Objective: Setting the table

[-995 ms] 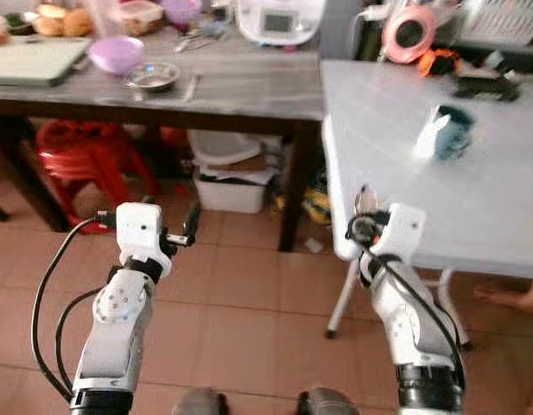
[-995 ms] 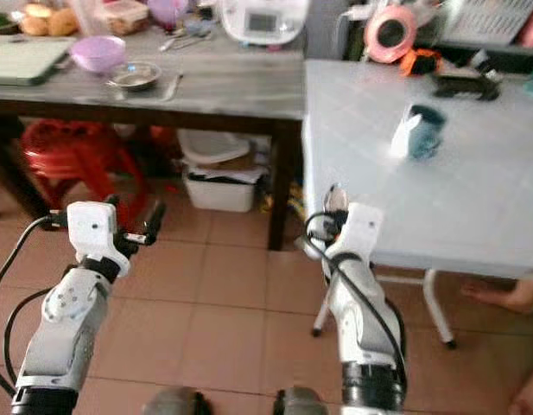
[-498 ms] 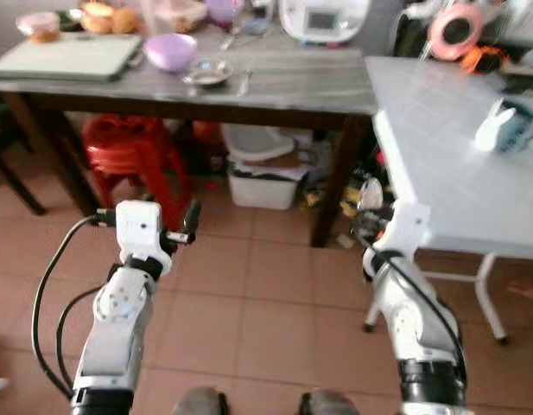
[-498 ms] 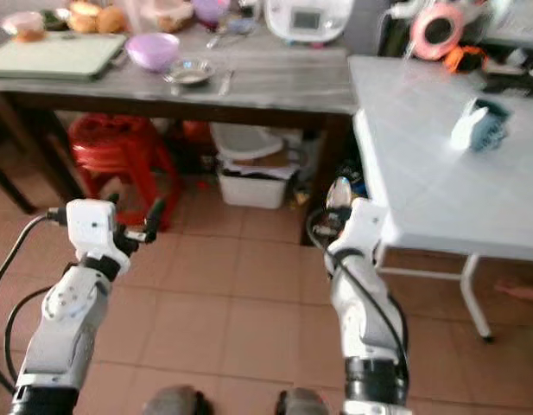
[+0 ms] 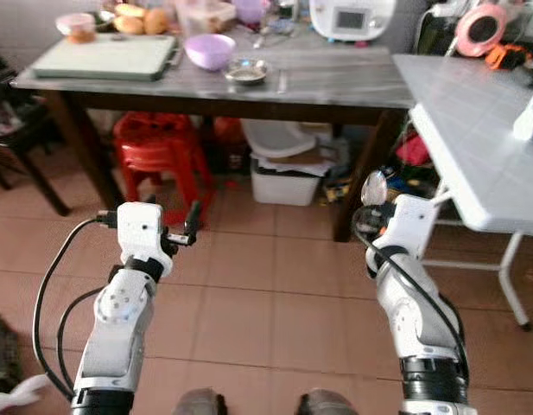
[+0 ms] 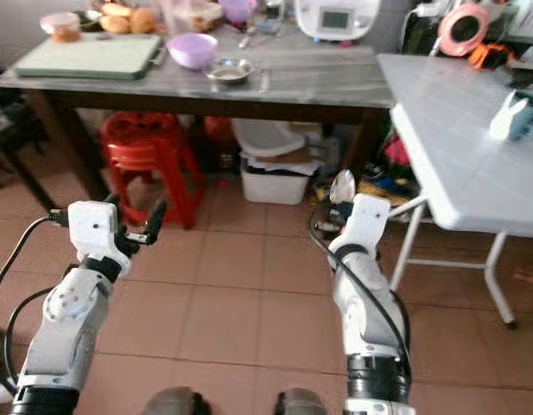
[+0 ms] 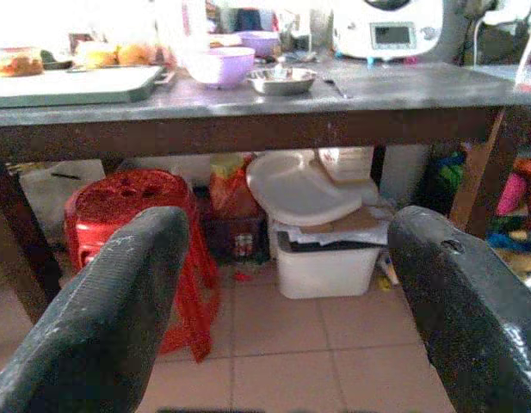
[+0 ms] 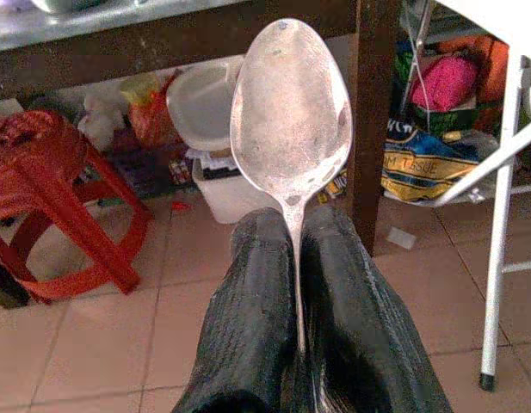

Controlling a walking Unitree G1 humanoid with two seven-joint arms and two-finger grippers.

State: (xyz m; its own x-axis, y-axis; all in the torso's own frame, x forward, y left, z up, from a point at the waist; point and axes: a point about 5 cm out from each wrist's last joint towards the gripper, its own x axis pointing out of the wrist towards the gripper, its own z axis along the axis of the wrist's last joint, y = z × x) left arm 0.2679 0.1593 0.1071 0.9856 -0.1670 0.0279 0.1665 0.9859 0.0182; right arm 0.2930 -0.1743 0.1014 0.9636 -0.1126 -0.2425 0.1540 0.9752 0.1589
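My right gripper is shut on the handle of a metal spoon, whose bowl sticks up past the fingertips; the spoon shows above the right wrist, over the tiled floor. My left gripper is open and holds nothing, and it points at the grey wooden table. On that table stand a purple bowl, a small steel bowl, a green cutting board and a white appliance. The white folding table is at my right.
Under the grey table are a red plastic stool, a white bin and bags. A blue and white cup sits on the white table. A dark chair stands at the far left. Bare tiled floor lies before me.
The camera has swung left: the grey table has moved to the middle and the white table has slid to the right edge. Both arms hold the same pose, spoon still gripped.
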